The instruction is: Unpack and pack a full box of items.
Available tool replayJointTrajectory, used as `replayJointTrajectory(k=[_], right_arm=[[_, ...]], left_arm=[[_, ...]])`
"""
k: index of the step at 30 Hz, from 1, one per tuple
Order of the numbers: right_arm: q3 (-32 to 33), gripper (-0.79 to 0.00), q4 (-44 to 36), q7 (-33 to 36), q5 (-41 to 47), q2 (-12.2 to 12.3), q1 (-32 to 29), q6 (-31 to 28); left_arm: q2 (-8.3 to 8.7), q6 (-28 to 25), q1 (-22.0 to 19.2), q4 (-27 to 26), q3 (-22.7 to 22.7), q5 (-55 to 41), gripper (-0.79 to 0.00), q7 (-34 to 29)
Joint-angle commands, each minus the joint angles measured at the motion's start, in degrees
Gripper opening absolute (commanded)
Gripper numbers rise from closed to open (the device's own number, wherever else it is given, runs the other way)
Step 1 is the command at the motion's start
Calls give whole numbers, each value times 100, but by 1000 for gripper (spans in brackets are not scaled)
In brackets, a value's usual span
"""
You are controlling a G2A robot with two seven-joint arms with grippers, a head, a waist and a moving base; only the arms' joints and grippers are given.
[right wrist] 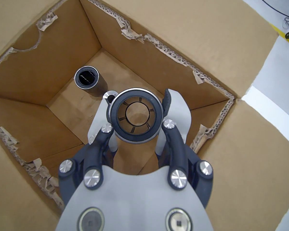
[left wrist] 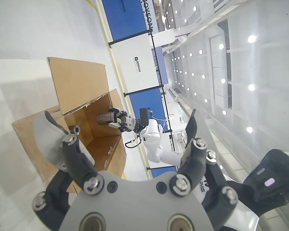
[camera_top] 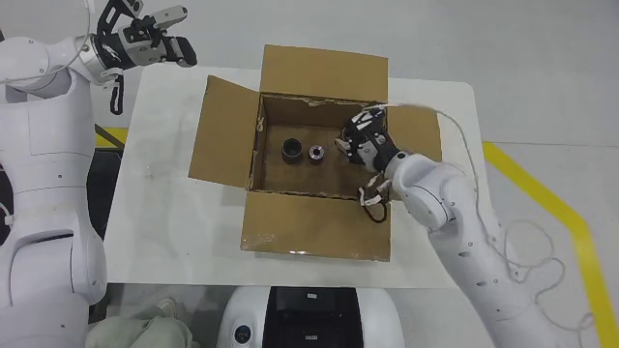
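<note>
Right claw point(right wrist: 137, 97) is gripping a dark metal tube point(right wrist: 115, 118) over the brown cardboard box point(right wrist: 159, 20); another tube point(right wrist: 86, 79) is standing inside; left claw point(camera_top: 182, 37) is gaping.

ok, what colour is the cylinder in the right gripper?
Dark grey cylinder, silver rim; right wrist view.

Between the fingers point(right wrist: 180, 111) of the right gripper point(right wrist: 136, 99) the sleeve point(right wrist: 136, 134) shows just its ring end; its body is hidden behind. Past one fingertip a small metal part point(right wrist: 110, 95) peeks out, mostly covered. The box point(right wrist: 159, 13) flaps run off the edges.
</note>
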Motion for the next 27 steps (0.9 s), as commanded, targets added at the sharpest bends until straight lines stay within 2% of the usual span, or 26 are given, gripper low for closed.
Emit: replayJointTrajectory(k=[1,13,27], right_arm=[[-74,-785,205,-17,59,-24,107,14],[-472,-785,1186,144,417,-180,631,162],[-698,-785,1734,199,493,-289,862,333]], left_arm=[[0,0,0,0,0,0,0,0],[0,0,0,0,0,0,0,0],[0,0,0,0,0,0,0,0]])
